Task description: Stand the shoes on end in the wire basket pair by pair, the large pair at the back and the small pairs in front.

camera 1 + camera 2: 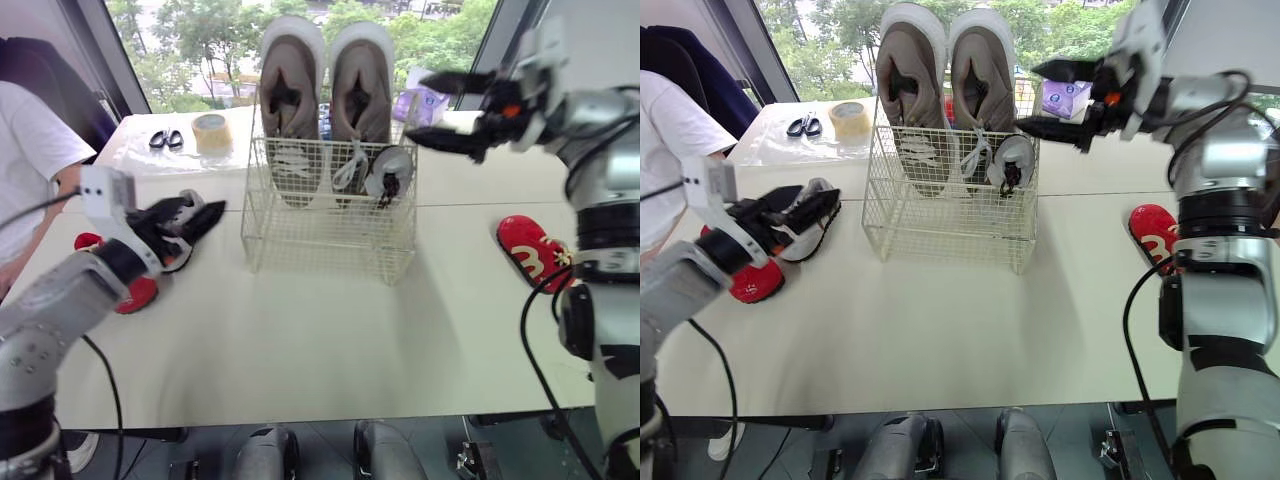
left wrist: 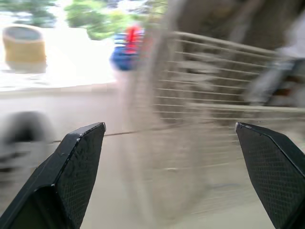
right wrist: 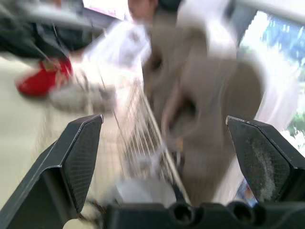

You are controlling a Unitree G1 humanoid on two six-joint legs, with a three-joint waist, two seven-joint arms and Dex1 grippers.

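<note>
Left hand (image 1: 200, 222) released, fingers spread, nothing between them. We see a small grey shoe (image 1: 805, 238) right at it on the counter (image 1: 330, 340), and a red shoe (image 1: 137, 293) just behind. Ahead of it the wire basket (image 1: 330, 235) holds the large pair (image 1: 325, 90) on end at the back and one small shoe (image 1: 388, 172) in front. Right hand (image 1: 417, 108) gapes empty above the basket's right rim. A second red shoe (image 1: 535, 250) lies well below it.

Silver-grey arms (image 1: 50, 310), blk cables (image 1: 523, 325), wht wrist cam block (image 1: 105, 190), blk mesh-textured fingers (image 2: 76, 162), orange mark (image 1: 512, 110) R wrist
</note>
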